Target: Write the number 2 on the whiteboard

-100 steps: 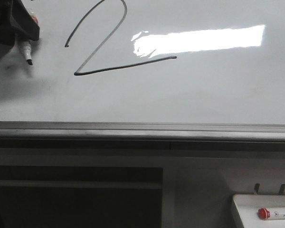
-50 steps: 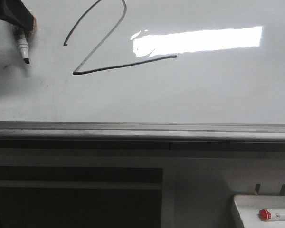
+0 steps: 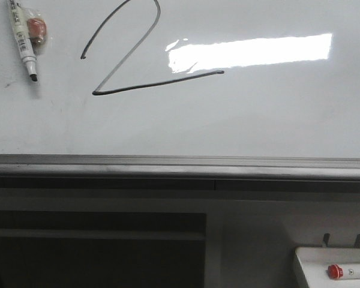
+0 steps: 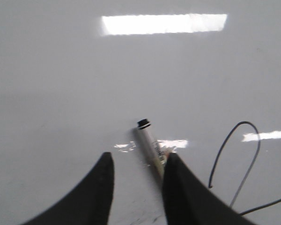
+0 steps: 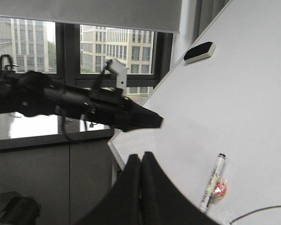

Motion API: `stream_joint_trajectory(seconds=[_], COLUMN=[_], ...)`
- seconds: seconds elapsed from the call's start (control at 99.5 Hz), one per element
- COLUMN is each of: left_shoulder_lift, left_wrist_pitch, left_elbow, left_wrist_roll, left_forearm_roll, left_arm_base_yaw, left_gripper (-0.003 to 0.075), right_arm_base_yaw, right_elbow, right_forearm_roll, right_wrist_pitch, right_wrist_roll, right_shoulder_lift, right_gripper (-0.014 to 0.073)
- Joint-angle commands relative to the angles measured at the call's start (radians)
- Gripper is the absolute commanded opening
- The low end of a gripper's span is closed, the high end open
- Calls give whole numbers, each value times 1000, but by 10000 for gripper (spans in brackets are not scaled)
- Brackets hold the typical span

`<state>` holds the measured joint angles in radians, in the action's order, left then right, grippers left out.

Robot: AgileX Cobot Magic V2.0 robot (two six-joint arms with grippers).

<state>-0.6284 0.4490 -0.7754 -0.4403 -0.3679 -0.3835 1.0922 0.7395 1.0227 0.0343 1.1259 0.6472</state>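
Left end effector (image 4: pixel 136 180): fingers spread, nothing between them. The right-hand finger (image 4: pixel 178 187) covers the back end of the marker (image 4: pixel 149 145); can't tell if it's touching. Left arm (image 5: pixel 75 105) shows in the right wrist view as a dark boom reaching toward the board edge, off the surface.

Right end effector (image 5: pixel 141 161): fingers pressed together, tips meeting, nothing gripped. It hangs clear of the whiteboard.

Marker: white barrel, dark cap end, lying flat on the whiteboard (image 3: pixel 258 120). Front view has it at upper left (image 3: pixel 22 39), dark tip pointing down toward the rail. A small red-orange blob (image 3: pixel 36 29) sits just beside the barrel, touching or nearly so; can't make out what it is.

The number 2 (image 3: pixel 132 57) sits on the whiteboard right of the marker, well apart from it: curved top cut off by the frame edge, thin diagonal down to the left, heavier base stroke running right to just under the bright rectangular light reflection (image 3: pixel 252 51).

Below the board: grey metal rail (image 3: pixel 180 165). Lower right, a small white tray (image 3: pixel 306 264) holding a second marker with a red cap (image 3: pixel 335 271).

Black-and-white eraser (image 5: pixel 199 51) rests on the board near its far edge, right wrist view only.
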Motion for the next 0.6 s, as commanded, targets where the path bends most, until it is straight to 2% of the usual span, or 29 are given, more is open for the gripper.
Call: stream_joint_trajectory(seconds=[0.0, 0.01, 0.151, 0.291, 0.402, 0.593], left_shoulder_lift=[122, 144, 372, 567, 664, 633], left_wrist_pitch=[54, 62, 94, 120, 121, 118], left_elbow=[1, 9, 119, 243, 324, 387], left_wrist_roll=[-6, -6, -6, -6, -6, -6], left_forearm_roll=[-62, -62, -37, 24, 61, 106], left_arm_base_yaw=[4, 4, 4, 4, 4, 4], left_gripper=[1, -22, -20, -20, -20, -20], right_arm_base_yaw=[-14, -14, -14, -14, -14, -14], right_elbow=[-52, -61, -270, -427, -479, -483], right_forearm_roll=[-15, -15, 31, 112, 117, 117], right_wrist_pitch=[-114, -134, -373, -524, -569, -575], right_wrist_roll=[7, 7, 7, 7, 7, 7], right_shoulder_lift=[-40, -48, -119, -161, -161, -161], right_gripper=[-69, -69, -69, -70, -71, -71])
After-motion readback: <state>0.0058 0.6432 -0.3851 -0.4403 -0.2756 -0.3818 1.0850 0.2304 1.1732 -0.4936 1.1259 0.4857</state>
